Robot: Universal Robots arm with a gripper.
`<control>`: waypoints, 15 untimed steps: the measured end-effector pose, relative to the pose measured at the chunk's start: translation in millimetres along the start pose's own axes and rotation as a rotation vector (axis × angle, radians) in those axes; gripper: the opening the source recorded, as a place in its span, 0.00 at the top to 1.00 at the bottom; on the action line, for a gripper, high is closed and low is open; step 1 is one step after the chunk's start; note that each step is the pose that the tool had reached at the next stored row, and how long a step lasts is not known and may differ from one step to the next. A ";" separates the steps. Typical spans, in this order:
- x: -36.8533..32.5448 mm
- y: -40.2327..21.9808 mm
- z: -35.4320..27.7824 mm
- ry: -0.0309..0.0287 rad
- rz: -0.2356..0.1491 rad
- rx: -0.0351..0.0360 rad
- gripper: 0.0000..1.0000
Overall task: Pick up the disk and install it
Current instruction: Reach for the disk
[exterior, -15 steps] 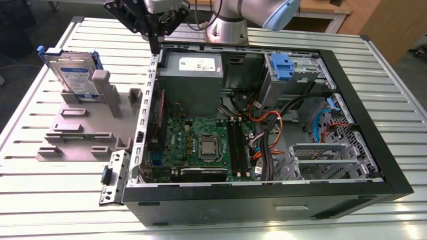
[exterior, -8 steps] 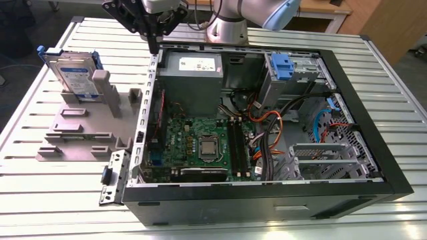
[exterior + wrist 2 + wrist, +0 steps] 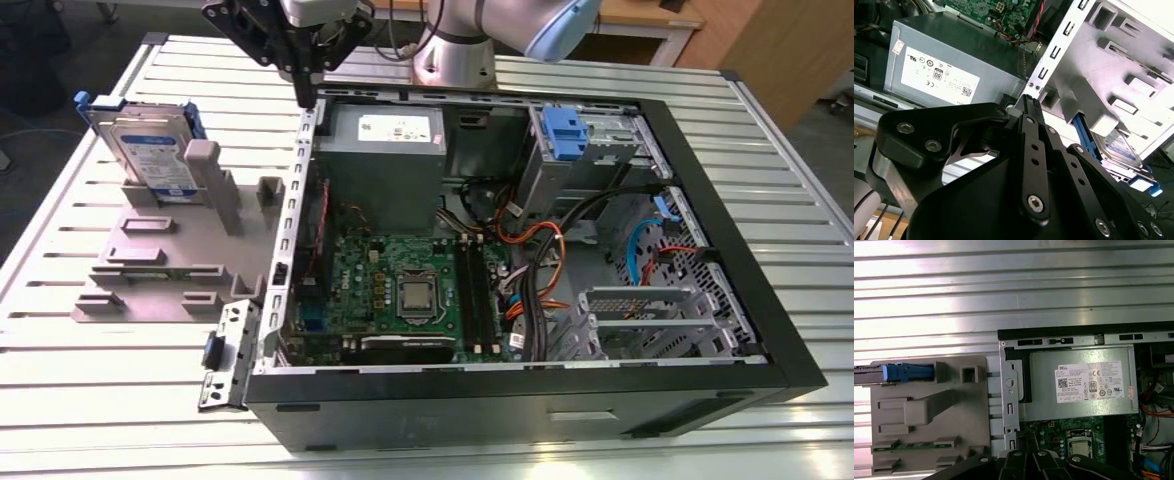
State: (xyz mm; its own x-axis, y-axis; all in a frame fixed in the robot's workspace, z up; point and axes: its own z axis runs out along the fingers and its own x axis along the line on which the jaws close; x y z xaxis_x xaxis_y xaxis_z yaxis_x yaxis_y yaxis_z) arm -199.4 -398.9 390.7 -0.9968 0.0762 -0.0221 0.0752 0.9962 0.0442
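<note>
Gripper [image 3: 306, 93], fingers pressed together & empty, hung over rim of PC case [image 3: 507, 410]; disk [image 3: 140, 150] stood upright in grey stand [image 3: 160, 270] beside it.

You are working on a ribbed metal table [image 3: 787, 190], with its slats running across the exterior view. In the first wrist view the slats [image 3: 1014, 285] throw back bright glare. Past the table's far side stands a wooden desk [image 3: 667, 18], and beside it, at the exterior view's right, a wooden panel [image 3: 767, 60]. Dark floor [image 3: 20, 180] lies off the exterior view's left.
</note>
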 end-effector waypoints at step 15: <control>4.1 -0.3 -0.1 0.0001 0.000 0.0001 0.89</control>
State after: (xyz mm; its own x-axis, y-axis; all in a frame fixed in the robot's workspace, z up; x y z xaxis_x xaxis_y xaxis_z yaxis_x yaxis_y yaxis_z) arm -203.5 -398.9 390.6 -0.9969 0.0762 -0.0220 0.0752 0.9962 0.0441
